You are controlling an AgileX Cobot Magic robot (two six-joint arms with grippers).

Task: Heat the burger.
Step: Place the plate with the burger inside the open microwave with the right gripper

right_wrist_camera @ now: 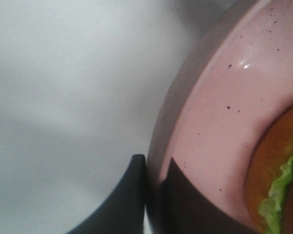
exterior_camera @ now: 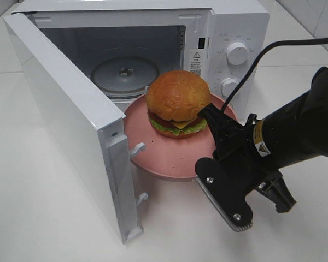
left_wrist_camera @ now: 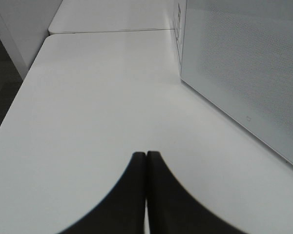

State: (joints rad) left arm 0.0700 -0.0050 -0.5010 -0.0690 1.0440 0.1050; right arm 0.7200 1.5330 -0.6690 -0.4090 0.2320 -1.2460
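Observation:
The burger [exterior_camera: 177, 101], with a golden-brown bun, lettuce and cheese, sits on a pink speckled plate [exterior_camera: 164, 155] just in front of the open microwave [exterior_camera: 235, 27]. My right gripper [exterior_camera: 203, 170] is shut on the plate's near rim. The right wrist view shows its fingers [right_wrist_camera: 136, 185] clamped on the plate's rim [right_wrist_camera: 219, 112], with the burger's edge [right_wrist_camera: 278, 170] beside them. My left gripper [left_wrist_camera: 146, 154] is shut and empty over the white table, beside the microwave's door [left_wrist_camera: 244, 73]. It is out of the exterior view.
The microwave's door [exterior_camera: 65, 109] stands wide open to the left, with latch hooks [exterior_camera: 138, 148] next to the plate. A glass turntable [exterior_camera: 124, 73] lies inside the cavity. Two knobs [exterior_camera: 238, 53] are on the panel. The white table [exterior_camera: 49, 218] surrounds everything.

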